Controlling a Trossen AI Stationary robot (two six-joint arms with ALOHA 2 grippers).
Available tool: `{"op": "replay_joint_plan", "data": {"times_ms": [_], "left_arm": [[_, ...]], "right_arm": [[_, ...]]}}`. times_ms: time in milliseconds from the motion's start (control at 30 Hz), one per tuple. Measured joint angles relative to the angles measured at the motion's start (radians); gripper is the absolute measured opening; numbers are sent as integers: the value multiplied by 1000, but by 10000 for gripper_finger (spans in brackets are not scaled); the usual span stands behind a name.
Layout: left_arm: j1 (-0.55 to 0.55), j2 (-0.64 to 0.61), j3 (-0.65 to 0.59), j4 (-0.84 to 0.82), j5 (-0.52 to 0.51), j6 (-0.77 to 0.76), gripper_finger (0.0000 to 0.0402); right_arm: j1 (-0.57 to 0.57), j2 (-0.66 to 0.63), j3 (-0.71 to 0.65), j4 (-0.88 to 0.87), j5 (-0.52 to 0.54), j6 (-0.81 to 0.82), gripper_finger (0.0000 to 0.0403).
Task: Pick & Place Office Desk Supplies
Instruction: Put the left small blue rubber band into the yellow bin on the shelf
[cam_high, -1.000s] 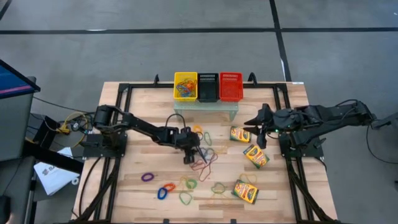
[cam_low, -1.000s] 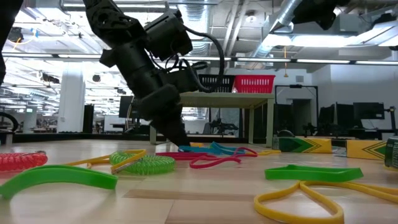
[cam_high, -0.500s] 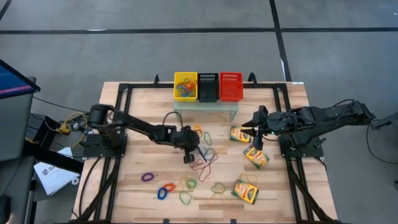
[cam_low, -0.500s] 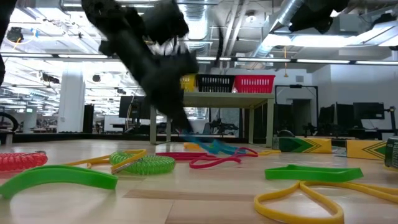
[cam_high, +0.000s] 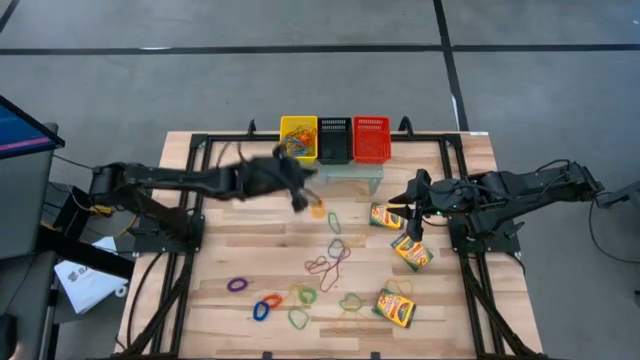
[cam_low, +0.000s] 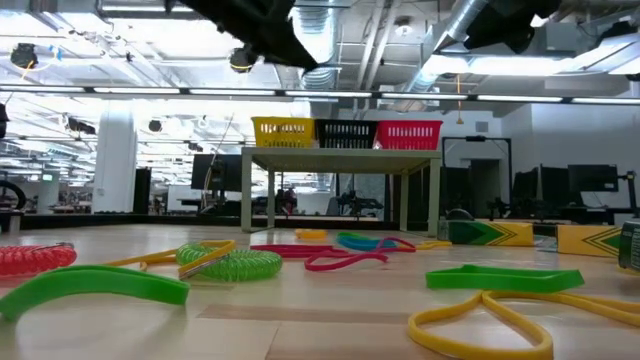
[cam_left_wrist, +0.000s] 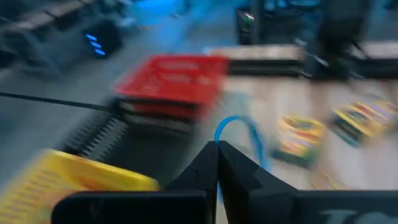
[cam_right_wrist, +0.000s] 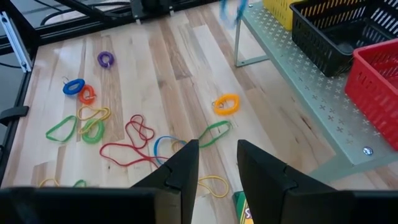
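Note:
My left gripper (cam_high: 302, 199) hangs high over the table just in front of the yellow basket (cam_high: 298, 138), shut on a blue rubber band (cam_left_wrist: 239, 128). Several more rubber bands lie flat on the wood: a red tangle (cam_high: 328, 262), an orange one (cam_high: 318, 211), and purple, blue and green ones (cam_high: 268, 303) toward the near edge. Three yellow-and-green crayon boxes (cam_high: 386, 216) (cam_high: 411, 251) (cam_high: 396, 308) lie flat at the right. My right gripper (cam_right_wrist: 217, 158) waits open in the air over the right side, above the crayon boxes, with nothing between its fingers. My left gripper pinches the blue rubber band between its two fingertips (cam_left_wrist: 219, 149). The fingers come nearly level from the table's left. The band's loop (cam_left_wrist: 249, 127) curves out beyond the tips, lifted clear of the table.
The yellow basket, which holds several bands, a black basket (cam_high: 334, 139) and a red basket (cam_high: 371, 138) stand side by side on a grey metal shelf (cam_high: 345, 172) at the far edge. Black frame rails run along both table sides.
My left gripper, down on the blue band beside the red tangle a second ago, has risen fast and swung toward the far edge and the yellow basket, tipping from steeply down to nearly level. The blue band has come off the table with it; the red tangle stays.

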Motion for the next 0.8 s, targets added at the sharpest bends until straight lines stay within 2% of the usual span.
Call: {"op": "replay_joint_plan", "data": {"times_ms": [167, 300, 500, 633, 800], "left_arm": [[147, 0, 93, -54, -2, 82, 0], [252, 0, 115, -134, -3, 85, 0], [310, 12, 125, -275, -6, 84, 6], [303, 18, 126, -278, -2, 117, 42], [304, 20, 126, -286, 0, 116, 129]], "right_arm": [[0, 0, 0, 0, 0, 1, 108], [0, 0, 0, 0, 0, 1, 108], [0, 0, 0, 0, 0, -12, 108], [0, 0, 0, 0, 0, -15, 108], [0, 0, 0, 0, -1, -15, 108]]}}
